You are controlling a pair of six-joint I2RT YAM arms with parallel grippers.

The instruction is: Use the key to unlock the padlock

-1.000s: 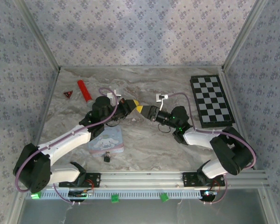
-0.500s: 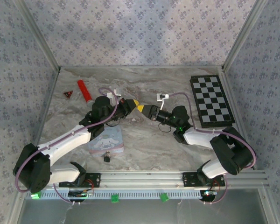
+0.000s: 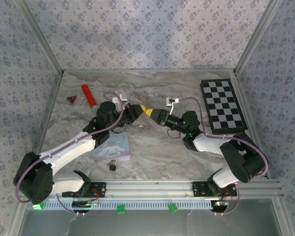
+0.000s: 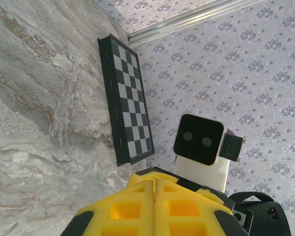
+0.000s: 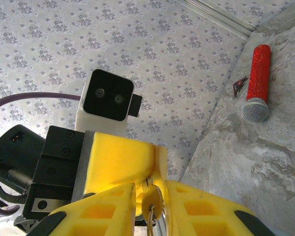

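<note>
The two arms are nose to nose over the middle of the marbled grey bench [image 3: 157, 152], and it looks like a mid-air handoff to me. The left arm's yellow foam fingers [image 4: 128, 211] are clenched flat together. In the right wrist view the tiny thin metal key [image 5: 151, 200], brassy-looking with a little ring on it, pokes out of their tip, so I reckon they're pinching it. The right arm's yellow fingers [image 5: 196, 214] sit either side of that key still part open, and they're not actually biting on it yet.

The tiny blackish squarish metal padlock [image 3: 112, 166] lies on the bench well apart from all this, just on the near side of the pale blue cartoon-printed tin [image 3: 113, 149].

What worries me: if the left lets go before the right has a proper bite, the key drops onto that busy marble pattern, and good luck spotting it there. The right might also catch the ring rather than the blade, and then the key swings loose and won't line up with the keyhole. And nothing's holding the padlock, so poking at it may just shove it along.
</note>
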